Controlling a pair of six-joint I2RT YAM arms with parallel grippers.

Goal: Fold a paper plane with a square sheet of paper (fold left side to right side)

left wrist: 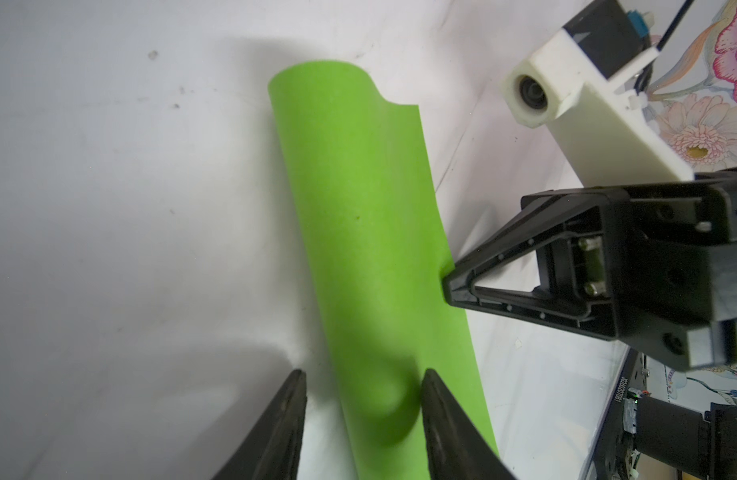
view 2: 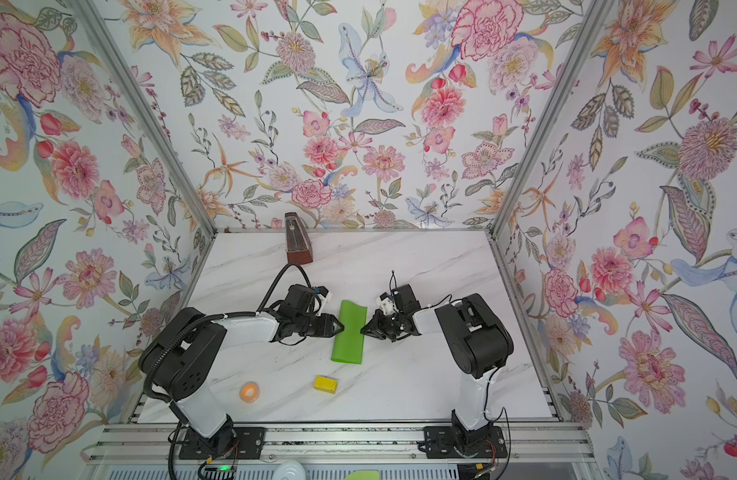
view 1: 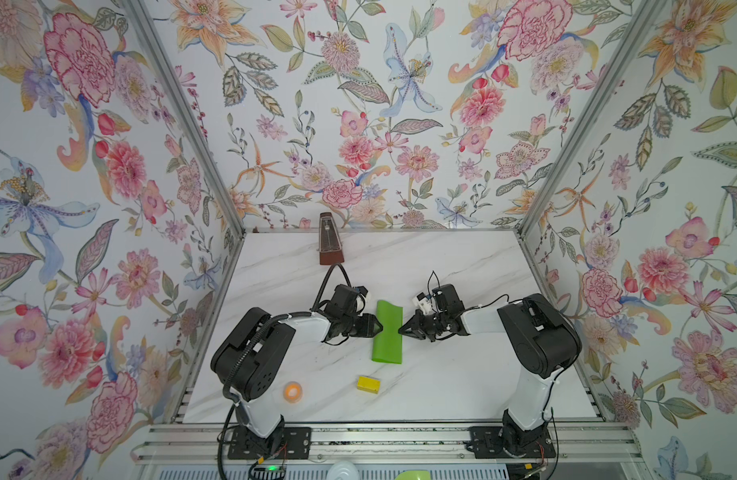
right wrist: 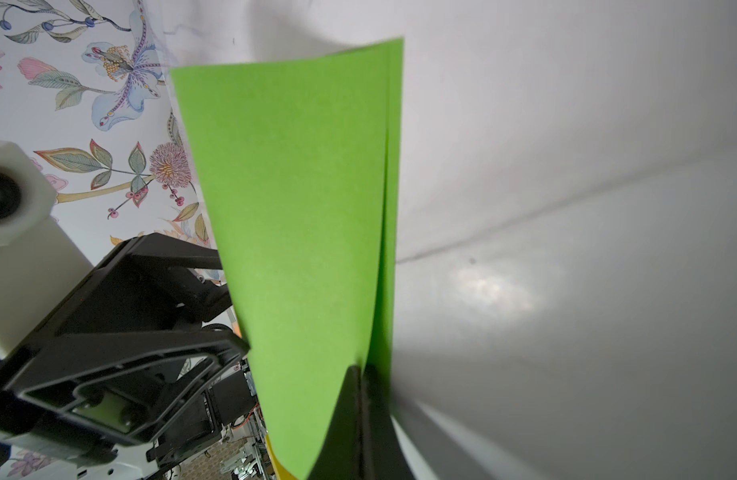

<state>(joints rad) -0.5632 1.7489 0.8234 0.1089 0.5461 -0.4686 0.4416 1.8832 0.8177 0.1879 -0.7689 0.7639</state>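
Paper [view 1: 387, 332], lime green, doubled over into a long strip, lying mid-bench between the two pincers, long sides running front to back. Rounded and uncreased along the left side, plain in the left wrist view of the paper [left wrist: 358, 232]. Free edges stacked along the right side, plain in the right wrist view of the paper [right wrist: 300, 208].

Flowered walls [view 1: 88, 166] on three sides. White marbled bench [view 1: 462, 374] underneath.

Left pincer [view 1: 379, 326] at the rounded side. In its own wrist view, left pincer [left wrist: 363, 372] standing apart: one finger [left wrist: 437, 415] pressing a dent into the bulge, the other over bare bench just beside the paper.

Right pincer [view 1: 401, 329] at the opposite side, facing the left one across the strip. In its own wrist view, right pincer [right wrist: 360, 370] pressed together, clamped on the free edges about midway along.

Brown metronome [view 1: 330, 241] upright at the back, left of centre. Yellow block [view 1: 368, 384] toward the front, near the paper's near end but apart from it. Round orange thing [view 1: 292, 391] further left, also toward the front.
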